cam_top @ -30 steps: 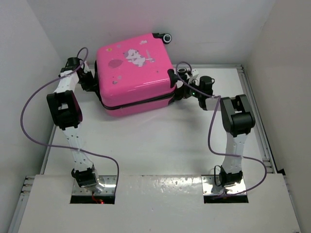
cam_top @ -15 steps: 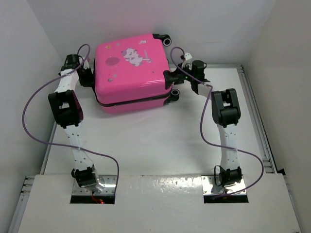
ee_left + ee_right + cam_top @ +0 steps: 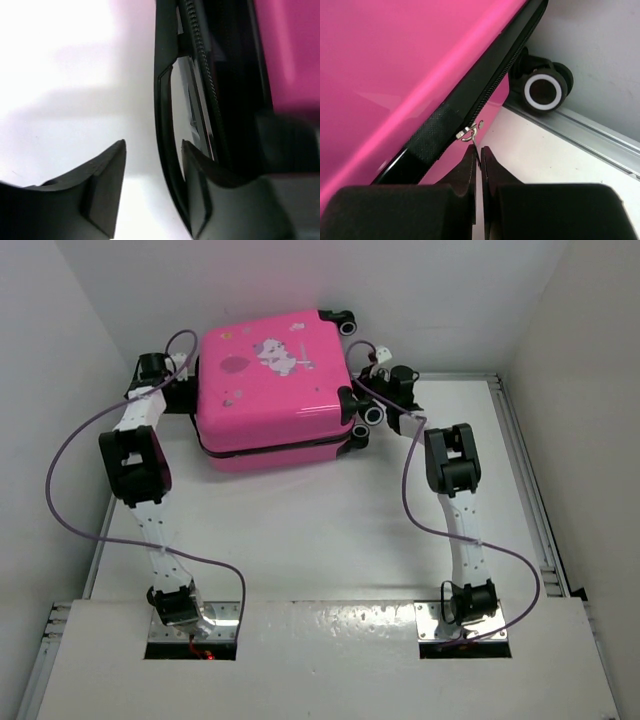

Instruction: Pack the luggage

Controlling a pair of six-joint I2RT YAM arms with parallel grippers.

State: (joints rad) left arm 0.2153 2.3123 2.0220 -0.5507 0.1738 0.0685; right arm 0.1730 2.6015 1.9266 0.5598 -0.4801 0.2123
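At the rear, luggage [image 3: 272,390] flat, wheels [image 3: 373,414] rightward

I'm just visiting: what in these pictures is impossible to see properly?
- Inside the luggage: the shell is closed in every view.
- Zipper pull, right wrist view: its tab is pinched out of sight between the right fingers.
- Left wrist view: a close-up of the luggage's black zippered rim, so most of the shell is out of frame.
- Top view: the fingertips are too small and tucked against the luggage sides.
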